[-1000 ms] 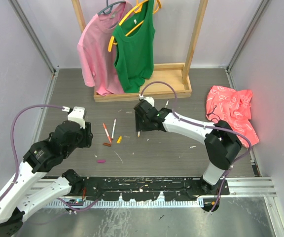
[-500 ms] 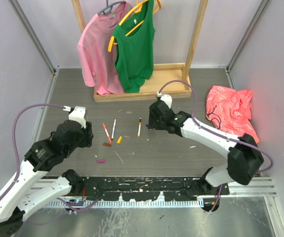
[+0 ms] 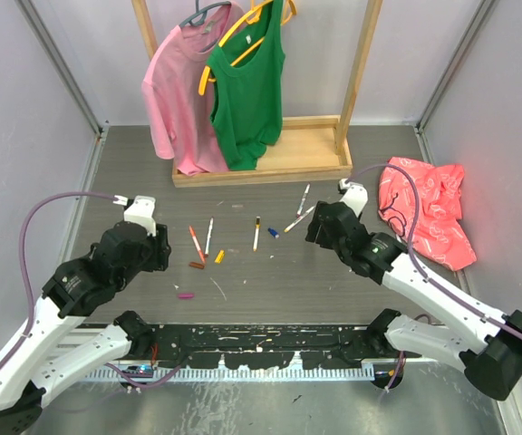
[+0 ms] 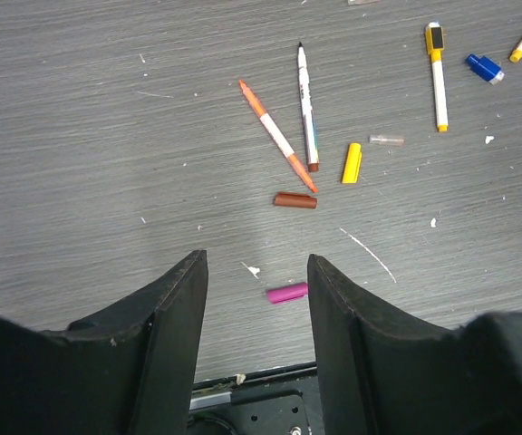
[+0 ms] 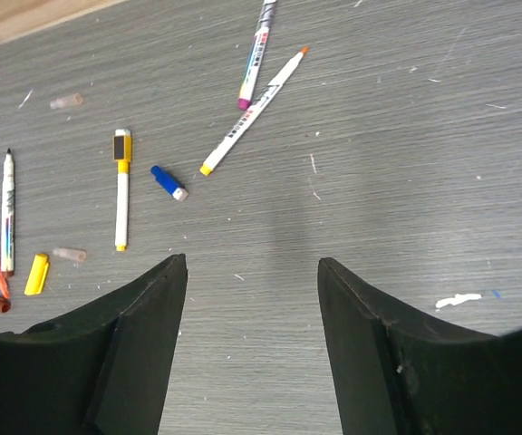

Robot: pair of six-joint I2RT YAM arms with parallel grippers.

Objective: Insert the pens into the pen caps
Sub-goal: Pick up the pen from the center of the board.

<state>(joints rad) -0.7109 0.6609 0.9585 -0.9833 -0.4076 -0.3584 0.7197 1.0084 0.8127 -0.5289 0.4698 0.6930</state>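
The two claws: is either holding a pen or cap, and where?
Nothing is held. The left gripper and right gripper stand open and empty; pens and caps lie on the table.

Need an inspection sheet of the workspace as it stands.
Surface: grey wood-grain table, scuffed, white flecks.
Job's things: five pens lying loose; yellow cap, brown cap, magenta cap, blue cap lying separate.
Clutter: red patterned cloth at right; clear plastic bit.
Grippers: left gripper open, empty; right gripper open, empty.
Cables: purple cables loop over both arms, off the pens.
Surroundings: wooden rack, pink shirt, green top hanging; pale walls.
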